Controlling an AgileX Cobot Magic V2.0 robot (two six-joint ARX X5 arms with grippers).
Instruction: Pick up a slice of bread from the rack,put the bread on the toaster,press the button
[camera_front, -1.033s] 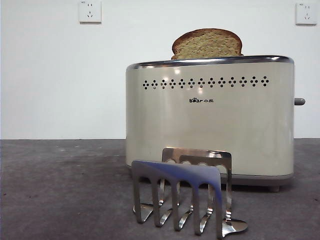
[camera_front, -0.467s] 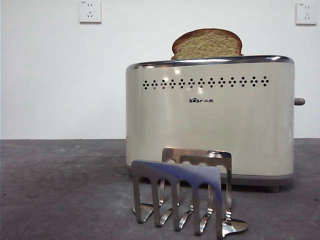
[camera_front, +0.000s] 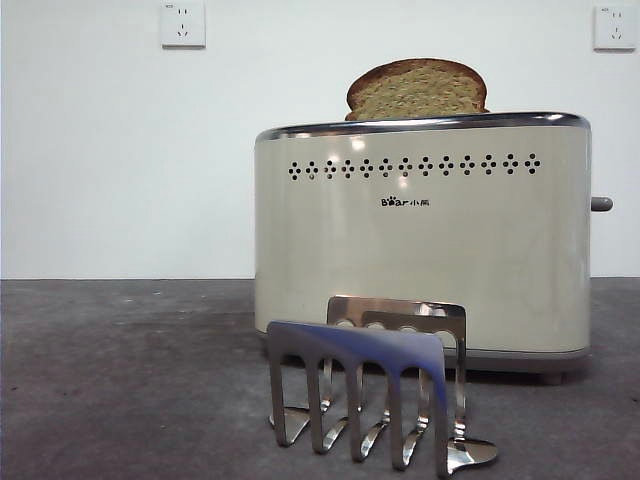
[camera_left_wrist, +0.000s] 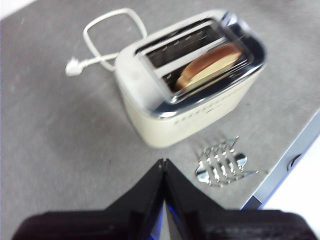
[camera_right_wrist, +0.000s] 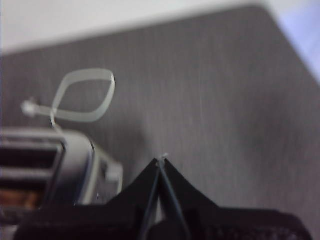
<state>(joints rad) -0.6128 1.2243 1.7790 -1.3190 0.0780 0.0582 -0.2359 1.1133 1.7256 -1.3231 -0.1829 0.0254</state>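
Note:
The brown slice of bread (camera_front: 417, 90) stands upright in a slot of the cream toaster (camera_front: 420, 250), its domed top above the chrome rim; from the left wrist view the slice of bread (camera_left_wrist: 212, 64) fills the slot nearer the rack. The steel rack (camera_front: 368, 395) stands bare in front of the toaster. The grey button (camera_front: 601, 204) juts from the toaster's right end. My left gripper (camera_left_wrist: 163, 162) is shut, high above the table near the rack (camera_left_wrist: 220, 162). My right gripper (camera_right_wrist: 161, 161) is shut and holds nothing, above the table beside the toaster's button (camera_right_wrist: 113, 174) end.
A white power cord (camera_left_wrist: 102, 42) with its plug (camera_left_wrist: 73, 68) loops on the grey table behind the toaster. Two white wall sockets (camera_front: 183, 23) sit high on the back wall. The table's front edge (camera_left_wrist: 287, 155) runs close to the rack.

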